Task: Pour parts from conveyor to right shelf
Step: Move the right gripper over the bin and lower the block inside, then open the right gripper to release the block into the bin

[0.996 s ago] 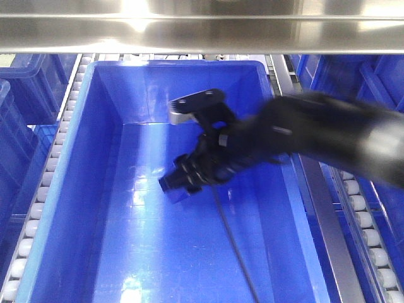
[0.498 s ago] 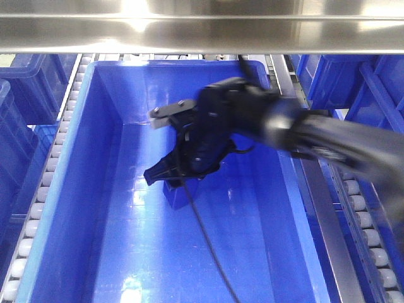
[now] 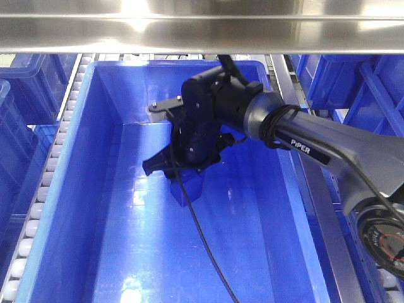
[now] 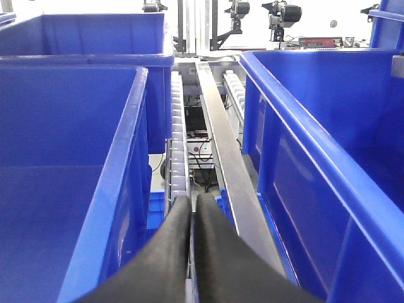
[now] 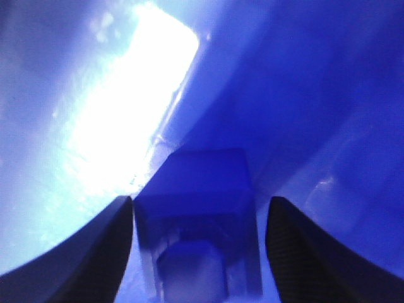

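Note:
A small blue part [image 3: 188,191] lies on the floor of a big blue bin [image 3: 71,170] on the right shelf [image 3: 202,33]. My right gripper [image 3: 165,169] reaches down into this bin just above the part. In the right wrist view the part [image 5: 202,180] sits between the spread fingers [image 5: 95,252] of the open right gripper [image 5: 199,201], close to the left one with a gap on the right. My left gripper [image 4: 192,199] is shut on nothing, over a roller lane between two bins. The conveyor is out of view.
White roller lanes [image 3: 50,164] and a steel rail [image 3: 319,208] flank the bin. More blue bins [image 3: 31,82] stand on both sides. A black cable [image 3: 208,252] trails over the bin floor. In the left wrist view, bin walls [image 4: 120,177] hem the gripper in.
The right arm has swung left and deeper into the bin, with its wrist turned downward. The part now lies on the bin floor under the gripper.

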Controlling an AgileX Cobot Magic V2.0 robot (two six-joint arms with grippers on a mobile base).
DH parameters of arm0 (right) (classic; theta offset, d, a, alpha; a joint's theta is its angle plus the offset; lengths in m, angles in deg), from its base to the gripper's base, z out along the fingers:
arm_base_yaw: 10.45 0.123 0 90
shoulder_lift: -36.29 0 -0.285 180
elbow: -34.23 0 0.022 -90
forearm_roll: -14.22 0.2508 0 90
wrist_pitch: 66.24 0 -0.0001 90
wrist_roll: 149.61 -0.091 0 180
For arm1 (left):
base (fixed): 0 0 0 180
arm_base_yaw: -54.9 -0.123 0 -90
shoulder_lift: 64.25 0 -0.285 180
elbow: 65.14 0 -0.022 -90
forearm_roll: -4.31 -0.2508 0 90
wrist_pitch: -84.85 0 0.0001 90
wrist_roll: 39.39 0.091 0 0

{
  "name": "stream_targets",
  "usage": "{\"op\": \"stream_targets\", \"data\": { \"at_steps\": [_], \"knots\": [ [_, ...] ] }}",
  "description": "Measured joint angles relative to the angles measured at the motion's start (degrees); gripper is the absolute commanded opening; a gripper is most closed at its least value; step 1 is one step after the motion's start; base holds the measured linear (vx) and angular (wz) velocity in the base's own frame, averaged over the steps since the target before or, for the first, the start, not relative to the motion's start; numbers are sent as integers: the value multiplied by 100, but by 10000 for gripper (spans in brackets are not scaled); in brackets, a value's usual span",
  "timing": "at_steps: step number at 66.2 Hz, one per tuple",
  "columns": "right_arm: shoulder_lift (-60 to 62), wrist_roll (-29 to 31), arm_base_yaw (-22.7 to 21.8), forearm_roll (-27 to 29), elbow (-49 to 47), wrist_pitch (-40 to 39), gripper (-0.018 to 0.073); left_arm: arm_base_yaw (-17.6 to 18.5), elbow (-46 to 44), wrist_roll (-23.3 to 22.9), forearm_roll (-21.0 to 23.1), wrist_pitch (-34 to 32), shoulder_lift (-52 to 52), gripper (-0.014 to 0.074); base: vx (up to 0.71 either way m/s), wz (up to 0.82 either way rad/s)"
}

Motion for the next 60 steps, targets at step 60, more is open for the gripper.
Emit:
{"op": "stream_targets", "data": {
  "at_steps": [60],
  "knots": [
    [3452, -122, 0, -548, 3826, -3486, 453, 0, 0, 0, 0, 0, 0, -6, 0, 0]
  ]
}}
